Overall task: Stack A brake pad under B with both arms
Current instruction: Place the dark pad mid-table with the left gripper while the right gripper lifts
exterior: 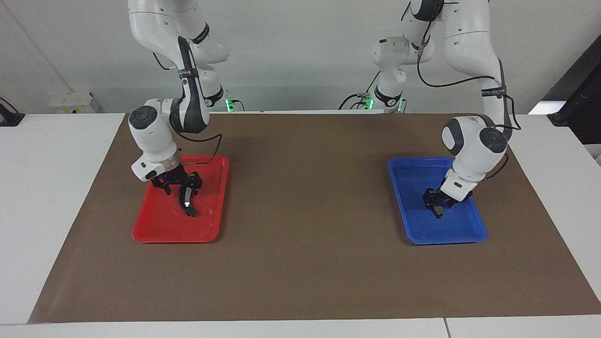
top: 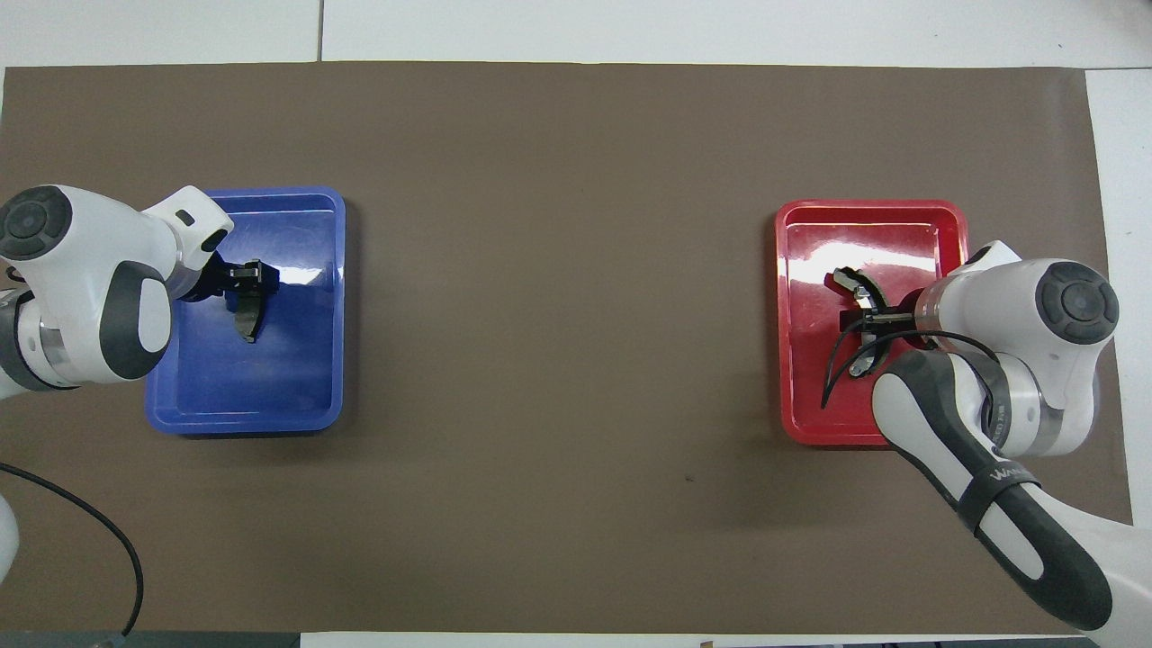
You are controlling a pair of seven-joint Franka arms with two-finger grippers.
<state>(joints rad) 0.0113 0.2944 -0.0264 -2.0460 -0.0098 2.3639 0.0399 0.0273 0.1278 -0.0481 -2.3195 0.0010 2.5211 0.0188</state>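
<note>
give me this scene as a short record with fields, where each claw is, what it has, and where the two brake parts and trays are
left claw: over the blue tray, closing on A brake pad
right claw: over the red tray, open around B
A brake pad: short dark grey piece, between the claw's fingers, on the tray floor
B: longer curved black piece, its lower end at the tray floor; contact unclear
blue tray: toward the left arm's end of the table
red tray: toward the right arm's end
brown mat: under both trays
stack: not yet made; parts in separate trays
</note>
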